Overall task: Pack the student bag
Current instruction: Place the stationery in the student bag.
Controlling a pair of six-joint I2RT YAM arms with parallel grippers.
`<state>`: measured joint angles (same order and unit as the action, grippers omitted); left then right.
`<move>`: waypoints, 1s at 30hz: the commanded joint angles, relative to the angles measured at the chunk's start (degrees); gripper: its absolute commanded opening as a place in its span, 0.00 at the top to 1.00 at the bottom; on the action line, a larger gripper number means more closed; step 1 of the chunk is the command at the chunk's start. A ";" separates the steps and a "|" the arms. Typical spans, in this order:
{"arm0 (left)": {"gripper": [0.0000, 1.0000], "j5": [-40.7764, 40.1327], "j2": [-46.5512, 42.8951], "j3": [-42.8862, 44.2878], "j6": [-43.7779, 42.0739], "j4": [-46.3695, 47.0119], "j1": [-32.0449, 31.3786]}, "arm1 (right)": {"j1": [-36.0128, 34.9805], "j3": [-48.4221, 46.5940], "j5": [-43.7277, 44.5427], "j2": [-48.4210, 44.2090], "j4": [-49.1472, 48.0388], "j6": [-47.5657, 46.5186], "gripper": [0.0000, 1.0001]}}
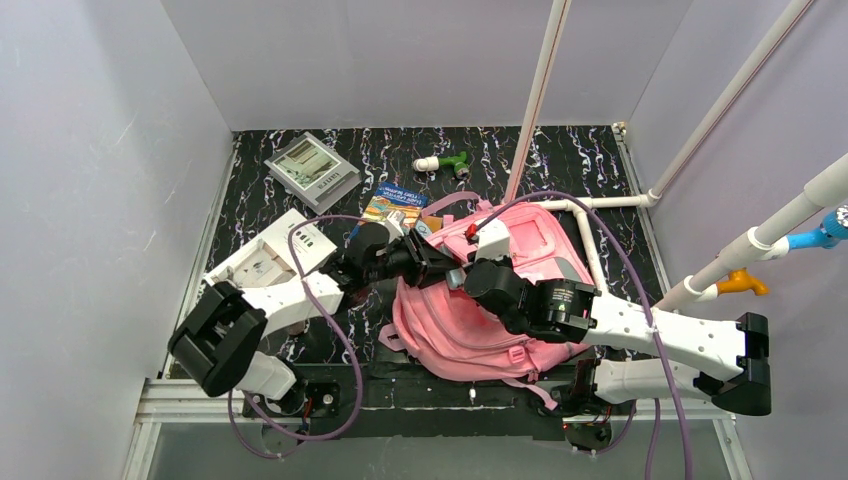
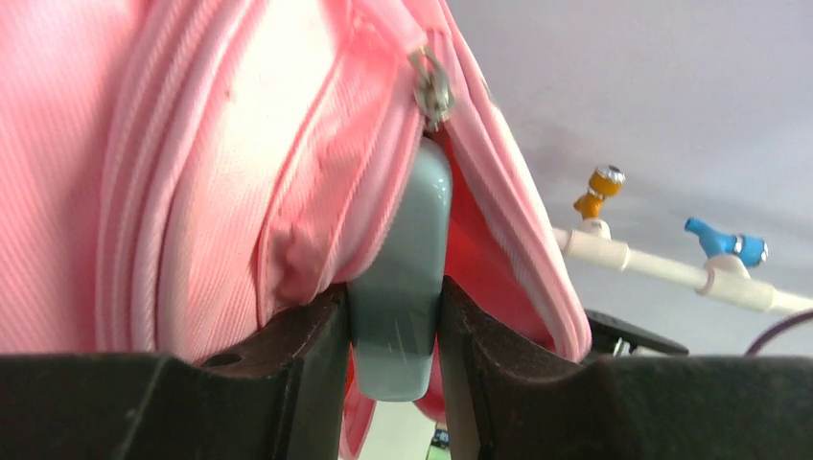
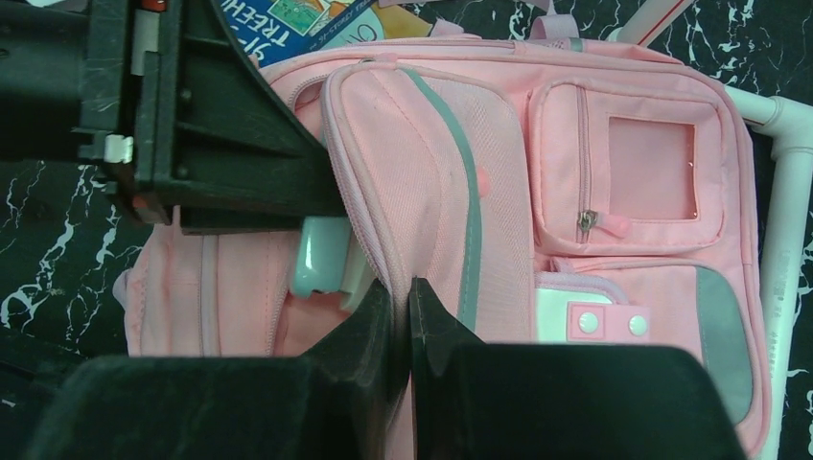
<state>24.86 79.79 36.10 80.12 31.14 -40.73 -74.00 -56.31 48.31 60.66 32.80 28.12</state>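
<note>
The pink student bag point(image 1: 470, 325) lies flat in the middle of the table, front pockets up. My left gripper point(image 2: 393, 297) is shut on a smooth pale teal plastic item point(image 2: 401, 249) whose far end sits inside the bag's open zipper mouth, below a metal zipper pull point(image 2: 433, 91). My right gripper point(image 3: 401, 297) is shut on the edge of the bag's front flap point(image 3: 422, 182), holding it up beside that opening. The right wrist view shows the teal item point(image 3: 321, 254) under the left gripper's black fingers point(image 3: 230, 153). From above, the left gripper point(image 1: 440, 263) and right gripper point(image 1: 473, 277) meet at the bag's upper left.
A colourful book point(image 1: 392, 204) lies just behind the bag. A grey boxed item point(image 1: 312, 170) sits at the back left and a white box point(image 1: 268, 262) under the left arm. A green-and-white object point(image 1: 445, 162) rests at the back. White pipes point(image 1: 592, 230) run along the bag's right side.
</note>
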 commanded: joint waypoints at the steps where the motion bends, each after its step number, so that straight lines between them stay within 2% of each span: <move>1: 1.00 -5.74 3.96 2.59 2.21 -0.02 -0.93 | -0.10 -2.66 2.14 -1.00 -9.48 0.31 0.99; 10: 1.00 -13.20 11.18 8.25 1.16 -0.18 -2.66 | -0.10 -3.11 2.15 -1.15 -9.23 0.70 0.99; 16: 1.00 -15.05 13.28 11.83 -0.73 -0.11 -4.74 | -0.10 -3.28 2.20 -0.73 -9.31 0.97 0.99; 24: 0.98 -12.40 14.69 12.29 -2.21 1.81 -5.23 | -0.10 -2.75 3.56 -1.75 -8.77 1.03 0.99; 27: 0.65 -11.48 14.78 12.25 -2.88 1.75 -4.81 | -0.10 -2.76 3.54 -2.08 -8.29 1.13 0.99; 29: 0.40 -9.48 15.60 12.59 -2.54 1.82 -4.39 | -0.10 -2.67 3.77 -2.44 -7.86 1.35 0.99; 30: 0.34 -8.77 15.61 12.53 -2.68 1.82 -4.43 | -0.10 -2.52 3.91 -2.72 -7.70 1.46 0.99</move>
<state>14.68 93.76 46.72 78.50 32.27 -45.52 -73.12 -56.31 50.59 61.45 33.28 28.34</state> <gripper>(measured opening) 0.536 0.146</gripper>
